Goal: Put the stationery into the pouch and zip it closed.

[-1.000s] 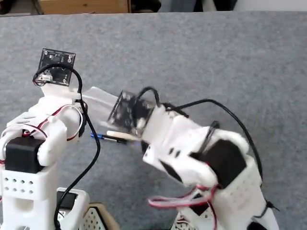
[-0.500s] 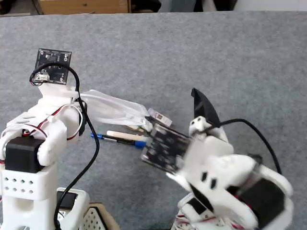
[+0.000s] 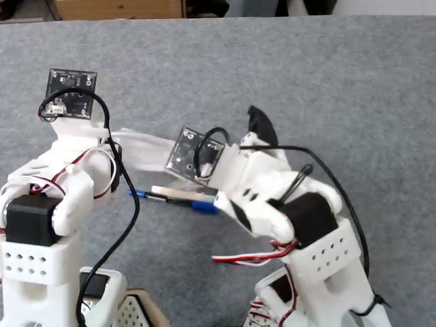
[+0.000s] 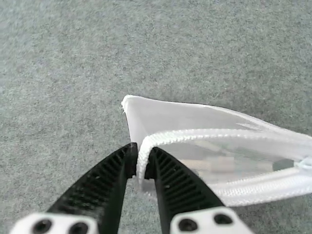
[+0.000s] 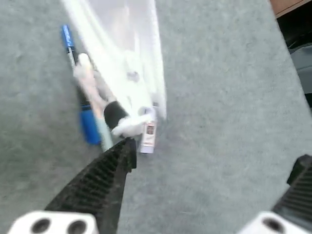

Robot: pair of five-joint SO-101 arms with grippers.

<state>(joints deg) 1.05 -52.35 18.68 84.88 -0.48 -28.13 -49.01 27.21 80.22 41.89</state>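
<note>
Grey felt-like tabletop under soft, even light.
The grey mat (image 3: 340, 82) covers the table and runs to a straight far edge, well beyond the fingers (image 5: 97, 185) of the right gripper (image 5: 217, 156). Past that edge stands a light wooden piece of furniture (image 3: 119, 8), with dark gaps (image 3: 204, 7) and a pale surface (image 3: 381, 5) beside it. Shadows on the mat are faint and soft-edged.

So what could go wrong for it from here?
The left end effector pinches only a thin strip of rim on the pouch, so a tug might pull it free. The blue pen and the cream pen lie side by side next to the pouch; the open right end effector near them might grab both, or knock them away.
</note>
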